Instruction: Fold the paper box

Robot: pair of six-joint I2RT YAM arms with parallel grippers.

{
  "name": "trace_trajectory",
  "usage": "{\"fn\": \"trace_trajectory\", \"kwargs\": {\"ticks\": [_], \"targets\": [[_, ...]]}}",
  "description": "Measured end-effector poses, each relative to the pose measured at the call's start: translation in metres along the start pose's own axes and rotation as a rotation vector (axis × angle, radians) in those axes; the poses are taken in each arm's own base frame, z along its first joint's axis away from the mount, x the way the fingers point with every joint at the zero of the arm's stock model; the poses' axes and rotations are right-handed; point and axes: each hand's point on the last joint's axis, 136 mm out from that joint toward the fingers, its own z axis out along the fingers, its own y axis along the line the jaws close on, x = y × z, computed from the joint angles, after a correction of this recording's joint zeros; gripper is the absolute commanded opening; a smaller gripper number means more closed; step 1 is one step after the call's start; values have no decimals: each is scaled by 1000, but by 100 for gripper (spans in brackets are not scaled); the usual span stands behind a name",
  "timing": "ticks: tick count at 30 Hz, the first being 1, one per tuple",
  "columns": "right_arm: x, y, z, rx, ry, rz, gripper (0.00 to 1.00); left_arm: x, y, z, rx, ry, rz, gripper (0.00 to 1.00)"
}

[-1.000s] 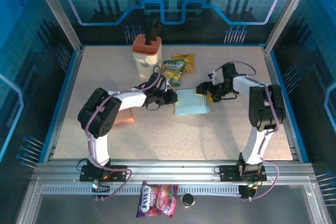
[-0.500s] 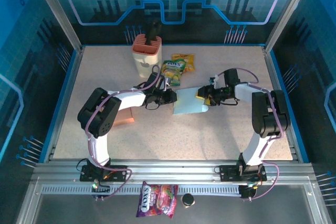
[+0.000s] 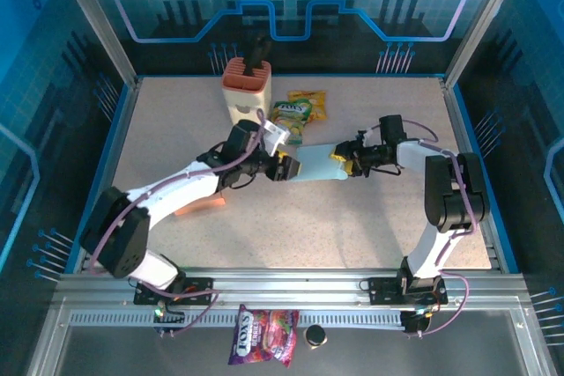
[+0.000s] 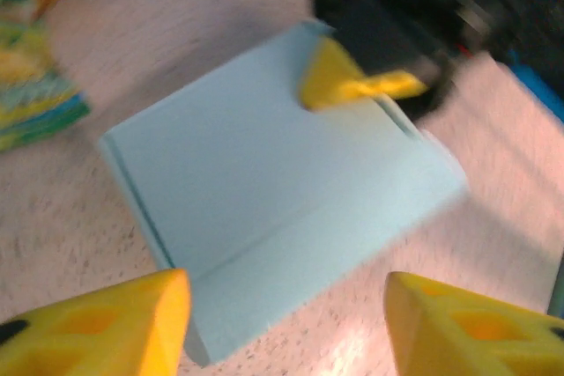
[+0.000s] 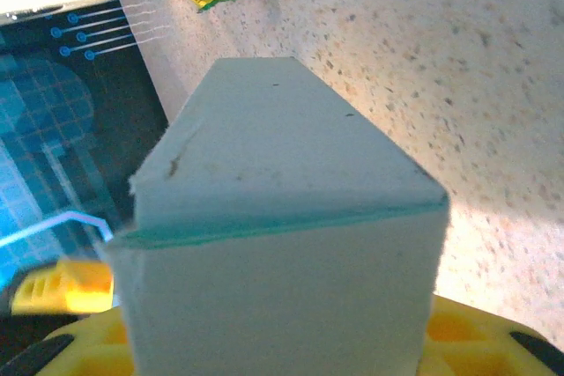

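Pale blue paper box (image 3: 317, 168) in the middle of the surface, lying low and mostly flat, with one crease line along its near side in the left wrist view. Gripped at its right edge: right jaws pinching it there, one yellow finger (image 4: 351, 85) on top of the card, the box face right up against the right wrist camera. At its left edge, left jaws spread wide, both yellow fingertips (image 4: 104, 323) just short of the box and not touching it. Blurry in that view, so hard to say more about the corners.

Probably somewhere in the middle of the folding: one side gripped, the other side free. Hard to tell how many folds are done.

Next, most likely: bring the left jaws onto the left edge or the crease, close gently, then push that side up along the line, with the right side held in place. Needs a soft grip: thin card, easy to bend in the wrong spot.

Further out: a green snack pack (image 3: 291, 118) and a yellow snack pack (image 3: 308, 103) just past the box on the far side, a peach holder (image 3: 245, 85) far and left of them, an orange flat piece (image 3: 198, 207) beside the left arm (image 3: 176, 191), and a pink candy bag (image 3: 263, 336) down on the near rail.
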Motion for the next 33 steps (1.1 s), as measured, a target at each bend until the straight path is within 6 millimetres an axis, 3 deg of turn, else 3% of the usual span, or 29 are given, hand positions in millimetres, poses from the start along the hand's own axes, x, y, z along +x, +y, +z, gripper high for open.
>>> {"fn": "trace_trajectory", "kwargs": {"ticks": [3, 5, 8, 14, 19, 27, 33], "targets": [[3, -2, -5, 8, 17, 84, 39, 13, -36, 0, 61, 46, 231, 69], [9, 1, -7, 6, 34, 125, 39, 26, -43, 2, 65, 88, 331, 72], [18, 5, -12, 7, 59, 188, 40, 38, -36, 7, 28, 139, 445, 79], [33, 9, -18, 25, 111, 288, 38, 57, -10, 24, -73, 222, 572, 80], [45, 6, -21, 50, 147, 355, 37, 58, 4, 30, -138, 237, 620, 81], [57, 4, -22, 62, 186, 419, 36, 70, 5, 39, -150, 259, 675, 80], [64, 0, -21, 66, 214, 469, 36, 71, 1, 42, -145, 256, 698, 73]]}}
